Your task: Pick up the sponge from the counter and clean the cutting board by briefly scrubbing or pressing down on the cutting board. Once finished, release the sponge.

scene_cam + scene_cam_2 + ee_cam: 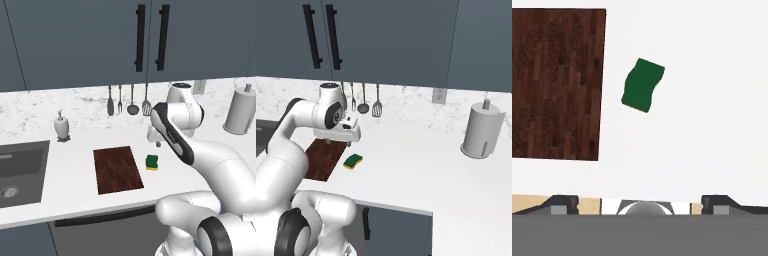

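Note:
The sponge lies on the white counter just right of the cutting board, dark green top up, a narrow gap between them. The cutting board is a dark reddish-brown slab lying flat, partly hidden by my arm in the right base view. My gripper hovers above the counter, in front of the sponge toward the counter's front edge, pointing down. In the hand view the sponge sits above centre with the board at its left, and the gripper is open, holding nothing.
A dark recessed sink is at the far left, with a white soap dispenser behind it. Utensils hang on the backsplash. A paper towel holder stands at the right. Dark cabinets hang overhead.

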You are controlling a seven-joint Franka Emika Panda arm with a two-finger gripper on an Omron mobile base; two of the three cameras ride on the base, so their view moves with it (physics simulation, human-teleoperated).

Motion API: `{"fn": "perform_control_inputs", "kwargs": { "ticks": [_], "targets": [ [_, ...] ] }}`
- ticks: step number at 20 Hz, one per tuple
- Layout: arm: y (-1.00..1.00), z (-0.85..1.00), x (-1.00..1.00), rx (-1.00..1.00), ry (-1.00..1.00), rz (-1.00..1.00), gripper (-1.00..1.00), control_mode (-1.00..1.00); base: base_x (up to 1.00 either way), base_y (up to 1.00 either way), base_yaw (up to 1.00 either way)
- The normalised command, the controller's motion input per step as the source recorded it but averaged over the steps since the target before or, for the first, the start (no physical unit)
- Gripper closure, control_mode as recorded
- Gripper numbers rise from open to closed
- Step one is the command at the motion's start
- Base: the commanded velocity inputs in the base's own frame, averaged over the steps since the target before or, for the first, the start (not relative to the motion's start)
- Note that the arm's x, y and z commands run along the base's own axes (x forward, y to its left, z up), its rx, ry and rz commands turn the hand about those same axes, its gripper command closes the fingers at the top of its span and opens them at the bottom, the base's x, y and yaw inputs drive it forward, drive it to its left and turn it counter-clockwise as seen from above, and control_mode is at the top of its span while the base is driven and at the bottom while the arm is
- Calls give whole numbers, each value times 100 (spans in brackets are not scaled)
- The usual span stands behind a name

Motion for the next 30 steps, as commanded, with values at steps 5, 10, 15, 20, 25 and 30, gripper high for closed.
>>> {"fn": "perform_control_inputs", "kwargs": {
  "ticks": [5, 10, 15, 20, 25, 30],
  "targets": [
    [-19, -24, 29, 2, -6, 0, -100, -100, 0, 0, 0],
    [14, -55, 19, -2, -2, -4, -100, -100, 0, 0, 0],
    [9, -58, 31, -1, 1, -4, -100, -100, 0, 0, 0],
    [-4, -57, 28, 2, 2, -1, -100, -100, 0, 0, 0],
    [-16, -34, 40, 4, 8, 0, -100, -100, 0, 0, 0],
    [-11, -36, 44, 2, 9, 0, -100, -100, 0, 0, 0]
  ]
}}
